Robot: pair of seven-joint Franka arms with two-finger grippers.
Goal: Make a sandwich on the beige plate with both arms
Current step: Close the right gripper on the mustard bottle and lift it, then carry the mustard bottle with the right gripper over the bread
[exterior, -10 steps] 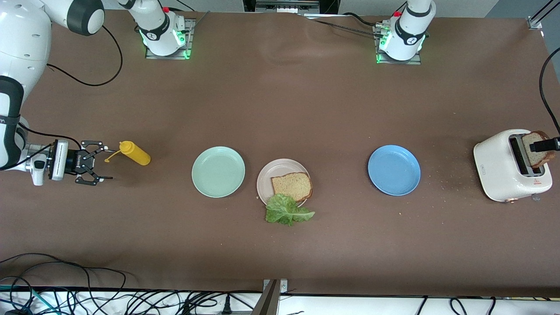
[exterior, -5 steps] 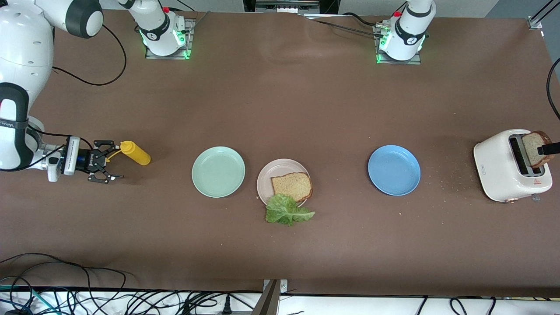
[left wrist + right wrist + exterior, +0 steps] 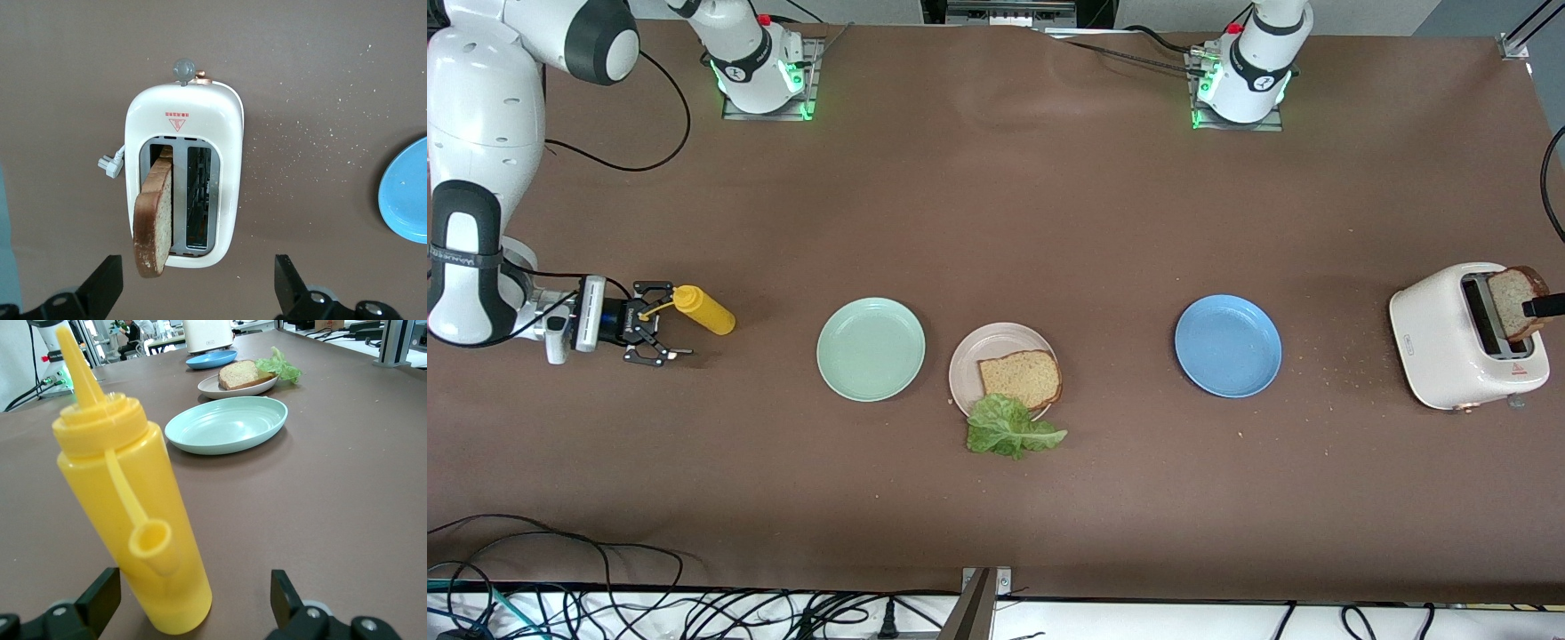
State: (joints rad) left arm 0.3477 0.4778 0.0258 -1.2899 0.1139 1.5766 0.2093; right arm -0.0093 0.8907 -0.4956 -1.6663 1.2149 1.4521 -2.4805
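Your right gripper (image 3: 660, 335) stands spread around the yellow bottle (image 3: 703, 310), your left gripper (image 3: 200, 293) spread above the toaster (image 3: 184, 175)

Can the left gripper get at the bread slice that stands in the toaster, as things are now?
Probably yes. The left gripper hangs open above the toaster, and the bread slice sticks up out of its slot with nothing over it. Only the slot wall beside the slice crowds one finger.

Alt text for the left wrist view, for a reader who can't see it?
Seen from above, a white toaster holds a brown bread slice sticking out of one slot, between the open left gripper fingers. Crumbs dot the brown table; a blue plate edge shows.
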